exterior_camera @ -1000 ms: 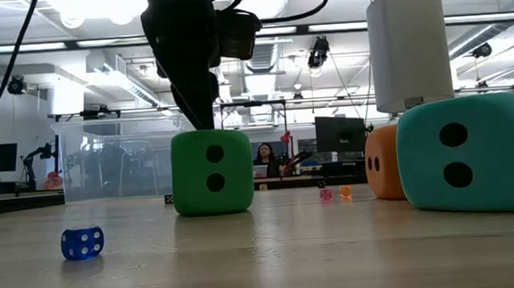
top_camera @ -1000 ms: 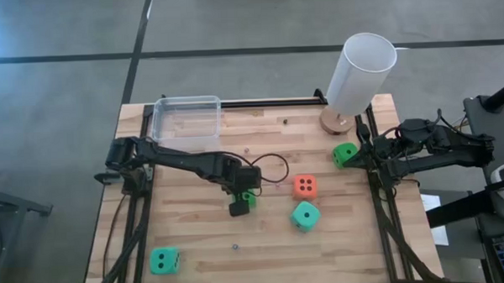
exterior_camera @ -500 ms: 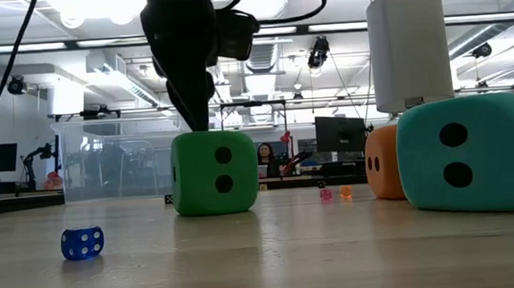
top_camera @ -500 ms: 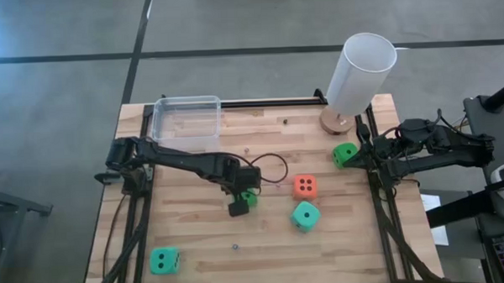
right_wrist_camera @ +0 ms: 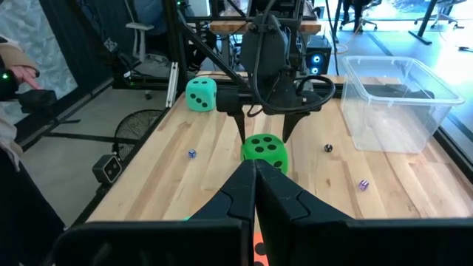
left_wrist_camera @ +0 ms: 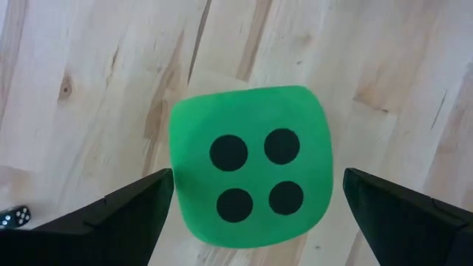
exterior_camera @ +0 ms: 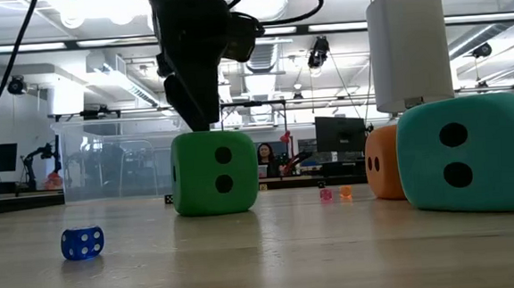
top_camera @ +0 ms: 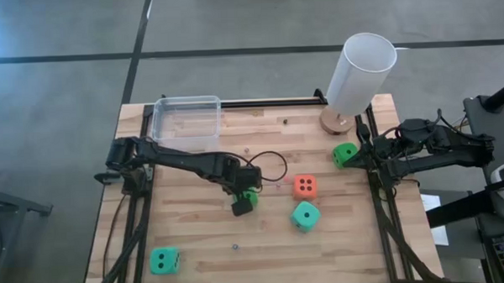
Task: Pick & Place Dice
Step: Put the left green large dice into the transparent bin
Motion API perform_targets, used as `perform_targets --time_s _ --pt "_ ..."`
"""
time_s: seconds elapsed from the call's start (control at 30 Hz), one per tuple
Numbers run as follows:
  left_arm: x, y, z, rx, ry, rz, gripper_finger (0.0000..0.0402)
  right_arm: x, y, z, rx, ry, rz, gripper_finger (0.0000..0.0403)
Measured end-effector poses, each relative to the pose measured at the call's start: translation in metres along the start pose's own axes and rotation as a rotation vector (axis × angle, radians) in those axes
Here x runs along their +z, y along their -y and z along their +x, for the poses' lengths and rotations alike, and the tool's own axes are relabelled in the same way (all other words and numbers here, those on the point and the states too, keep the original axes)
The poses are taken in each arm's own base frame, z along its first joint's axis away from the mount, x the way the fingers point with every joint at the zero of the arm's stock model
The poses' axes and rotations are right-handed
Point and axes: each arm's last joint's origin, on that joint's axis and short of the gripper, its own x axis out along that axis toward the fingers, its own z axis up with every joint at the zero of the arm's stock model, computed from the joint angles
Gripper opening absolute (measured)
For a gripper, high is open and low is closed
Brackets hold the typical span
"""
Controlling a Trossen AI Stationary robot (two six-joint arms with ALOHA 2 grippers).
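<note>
4 black pips top the green die (left_wrist_camera: 250, 173) between the left pincer's (left_wrist_camera: 251, 214) spread fingers

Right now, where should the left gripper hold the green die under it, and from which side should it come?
From straight above, the open left gripper should close on the two opposite side faces of the green die. It sits flat, four pips up, between the fingers.

I am finding no written words, brands or labels anywhere. I am reading only pip counts: the green die (left_wrist_camera: 250, 163) under my left wrist camera is showing four on top and two (exterior_camera: 214, 172) on its side, and the teal die (exterior_camera: 466, 153) is showing two.
</note>
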Motion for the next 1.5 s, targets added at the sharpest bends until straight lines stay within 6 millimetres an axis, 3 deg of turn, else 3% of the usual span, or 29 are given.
perform_targets --time_s 0.83,1.5 --pt "-0.007 -0.002 0.017 -0.019 0.019 -0.094 0.0399 0.000 0.000 0.000 0.000 0.000 0.000 0.0008" --pt "-0.009 -0.004 0.017 0.045 0.024 -0.093 0.0399 0.000 0.000 0.000 0.000 0.000 0.000 0.0008"
